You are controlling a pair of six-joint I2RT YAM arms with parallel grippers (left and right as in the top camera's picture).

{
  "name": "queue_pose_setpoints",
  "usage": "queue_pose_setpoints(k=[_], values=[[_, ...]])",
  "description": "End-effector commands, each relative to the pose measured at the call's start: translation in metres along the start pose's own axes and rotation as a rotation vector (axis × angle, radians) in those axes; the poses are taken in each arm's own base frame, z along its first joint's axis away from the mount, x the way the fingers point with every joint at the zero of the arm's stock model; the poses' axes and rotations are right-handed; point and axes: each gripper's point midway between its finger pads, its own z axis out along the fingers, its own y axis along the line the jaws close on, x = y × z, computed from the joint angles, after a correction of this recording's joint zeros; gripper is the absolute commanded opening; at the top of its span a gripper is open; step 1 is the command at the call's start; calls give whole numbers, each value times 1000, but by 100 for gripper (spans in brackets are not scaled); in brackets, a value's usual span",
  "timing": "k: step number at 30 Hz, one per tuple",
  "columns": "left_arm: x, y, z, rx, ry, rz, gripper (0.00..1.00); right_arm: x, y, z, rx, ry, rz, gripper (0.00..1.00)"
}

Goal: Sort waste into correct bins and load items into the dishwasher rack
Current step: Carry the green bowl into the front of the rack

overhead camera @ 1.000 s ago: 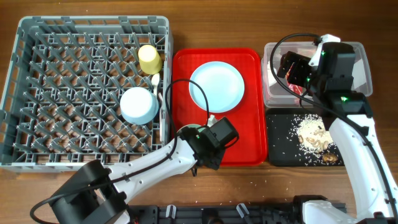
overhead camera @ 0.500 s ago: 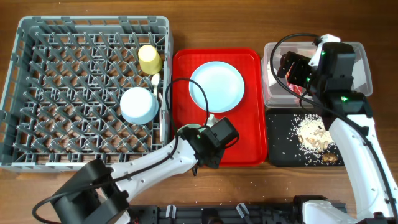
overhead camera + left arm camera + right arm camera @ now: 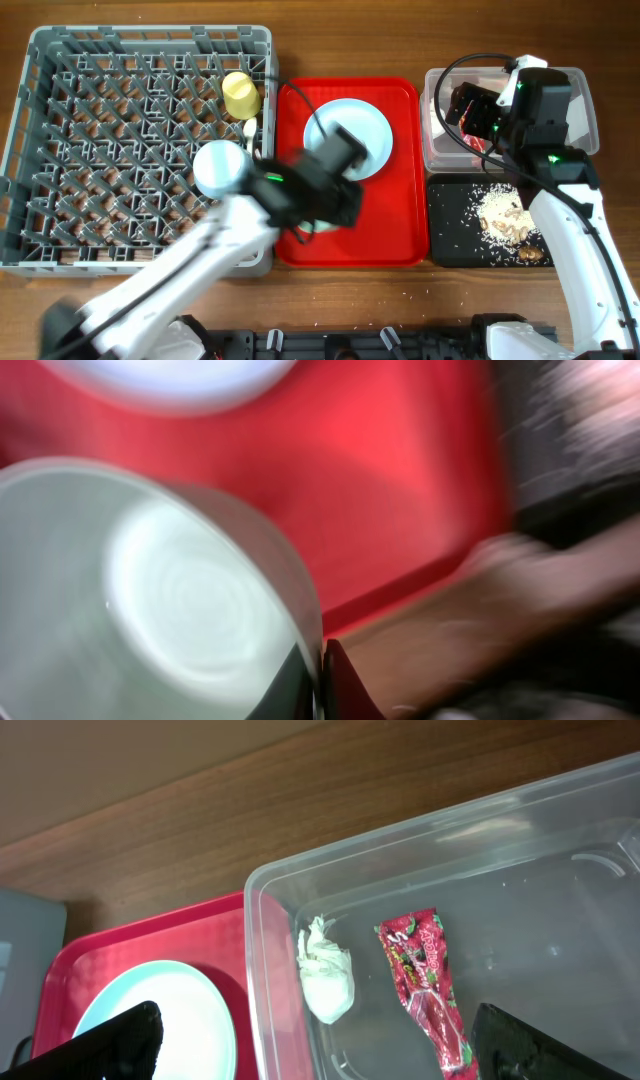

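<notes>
Left gripper: pressed together on the rim of 1 mint green bowl, which is held over the red tray; arm blurred in the overhead view.
Right gripper: jaws spread wide with nothing between them, hanging over the clear tub at 2 o'clock on the table.
Tub contents: 1 red wrapper and 1 white tissue, just beside each other, tissue at 9 o'clock of the wrapper.
Black tray: at 4 o'clock, next to the tub; 1 patch of whitish rice and brown scraps, with loose grains around it.
Red tray: centre; 1 light blue plate at its 12 o'clock end, partly under the left arm.
Dishwasher rack: at 9 o'clock; holds 1 yellow cup, 1 light blue bowl and 1 white spoon — all along its 3 o'clock side.
</notes>
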Motion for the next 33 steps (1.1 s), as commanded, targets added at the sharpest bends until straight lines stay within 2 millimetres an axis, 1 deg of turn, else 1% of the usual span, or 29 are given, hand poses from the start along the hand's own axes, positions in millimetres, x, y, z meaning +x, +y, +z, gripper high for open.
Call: queue_pose_setpoints(k=[1,2,3,4,5,6,7,8,10,11,13,15,16,18,19,20,21,23,26,27,28,30,31,33], values=[[-12,-15,-94,427,-40,-38,4,1,4,2,-15,8,-17,100],[-9,5,-113,503,-32,-89,4,1,4,2,-15,8,-17,100],[-6,14,-120,553,-24,-110,4,1,4,2,-15,8,-17,100],[-4,21,-125,601,-22,-128,4,1,4,2,-15,8,-17,100],[-2,28,-130,686,-25,-168,4,1,4,2,-15,8,-17,100],[-1,33,-131,756,-41,-181,4,1,4,2,-15,8,-17,100],[0,40,-129,794,-56,-200,4,1,4,2,-15,8,-17,100],[3,57,-124,817,-89,-241,4,1,4,2,-15,8,-17,100],[5,80,-119,848,-147,-303,4,1,4,2,-15,8,-17,100],[7,97,-116,847,-179,-361,4,1,4,2,-15,8,-17,100],[12,143,-113,796,-289,-479,4,1,4,2,-15,8,-17,100],[15,167,-114,772,-347,-560,4,1,4,2,-15,8,-17,100],[19,174,-110,767,-350,-589,4,1,4,2,-15,8,-17,100],[28,175,-97,774,-310,-632,4,1,4,2,-15,8,-17,99],[29,173,-95,803,-303,-654,4,1,4,2,-15,8,-17,100],[28,170,-96,850,-309,-671,4,1,4,2,-15,8,-17,100],[21,165,-106,941,-339,-688,4,1,4,2,-15,8,-17,100],[15,159,-114,1005,-361,-676,4,1,4,2,-15,8,-17,100],[16,147,-110,1014,-319,-642,4,1,4,2,-15,8,-17,100],[18,143,-105,1000,-292,-627,4,1,4,2,-15,8,-17,100],[24,144,-92,923,-253,-595,4,1,4,2,-15,8,-17,100],[40,154,-68,775,-161,-591,4,1,4,2,-15,8,-17,100],[44,156,-64,745,-139,-596,4,1,4,2,-15,8,-17,100],[45,157,-63,737,-134,-596,4,1,4,2,-15,8,-17,100]])
